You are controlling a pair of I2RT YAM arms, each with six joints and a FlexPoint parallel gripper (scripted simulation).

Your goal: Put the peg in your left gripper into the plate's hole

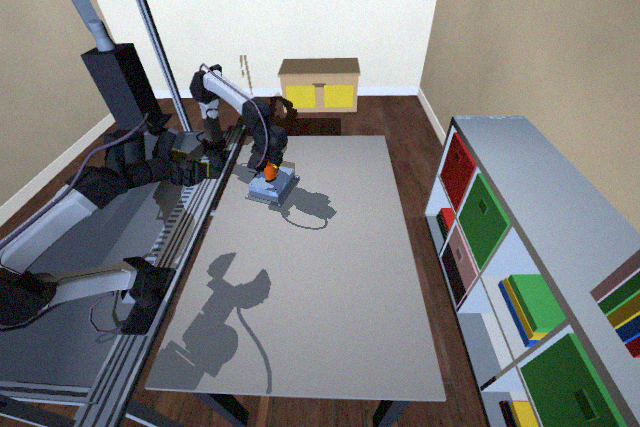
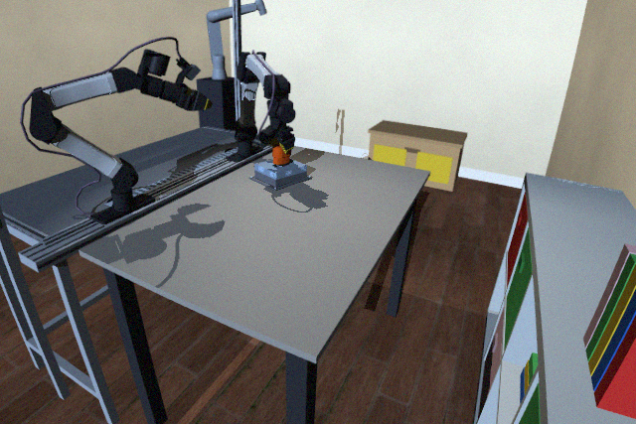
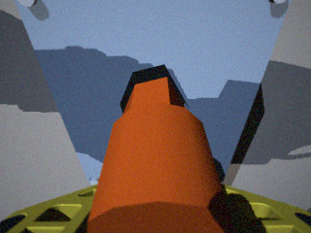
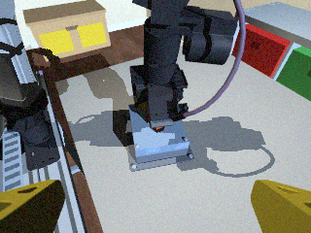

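Observation:
An orange peg (image 1: 270, 172) (image 2: 280, 155) (image 3: 155, 160) stands over the blue plate (image 1: 262, 190) (image 2: 292, 174) (image 3: 155, 29) (image 4: 161, 151). My left gripper (image 3: 158, 191) is shut on the peg and holds it from above. In the left wrist view the narrow end of the peg overlaps the dark angular hole (image 3: 151, 72). Dark hole shows beyond the tip and on both sides of it. I cannot tell whether the tip is above the plate's top face or a little inside. My right gripper (image 1: 193, 164) (image 2: 205, 103) (image 4: 157, 188) is open and empty, raised near the rail, away from the plate.
The plate sits near the far end of the grey table (image 1: 336, 282) (image 2: 231, 275), close to the rail (image 1: 199, 226). Shadows of both arms fall on the table. A shelf unit (image 1: 516, 164) stands beyond the table's right side, and a low cabinet (image 1: 318, 68) stands behind its far end.

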